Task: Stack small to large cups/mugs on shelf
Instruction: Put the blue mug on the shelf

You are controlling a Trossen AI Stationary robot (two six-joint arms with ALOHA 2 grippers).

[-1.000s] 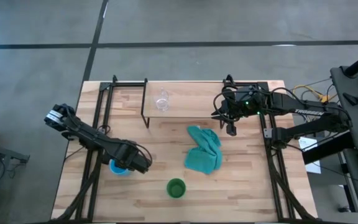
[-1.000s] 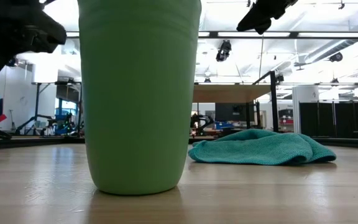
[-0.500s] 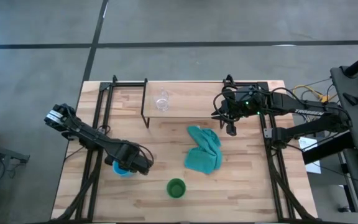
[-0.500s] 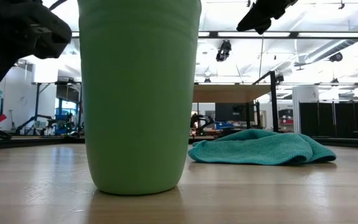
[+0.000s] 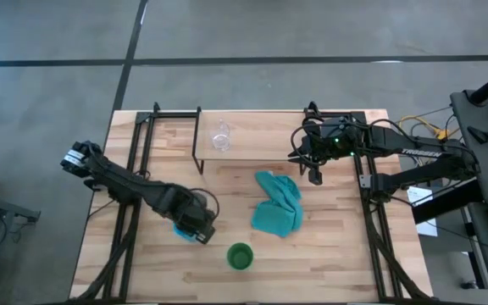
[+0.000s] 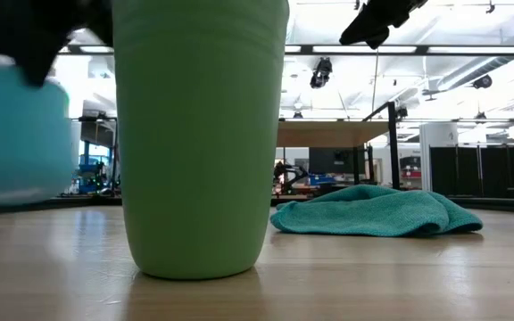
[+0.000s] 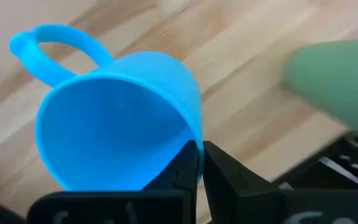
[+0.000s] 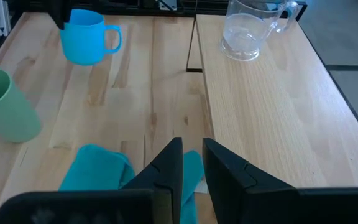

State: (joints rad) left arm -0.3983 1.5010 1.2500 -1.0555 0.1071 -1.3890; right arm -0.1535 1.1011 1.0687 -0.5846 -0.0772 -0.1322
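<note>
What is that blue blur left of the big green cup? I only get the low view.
Observer: It is the blue mug. The left jaws are shut on its rim, next to the green cup.
Operator: Where is the third cup?
Observer: The clear glass cup already stands on the shelf, at its left end.
Operator: And the dark shape at my top right?
Observer: Those are the right jaws, hanging above the table at the shelf's right front corner, just past the teal cloth.
</note>
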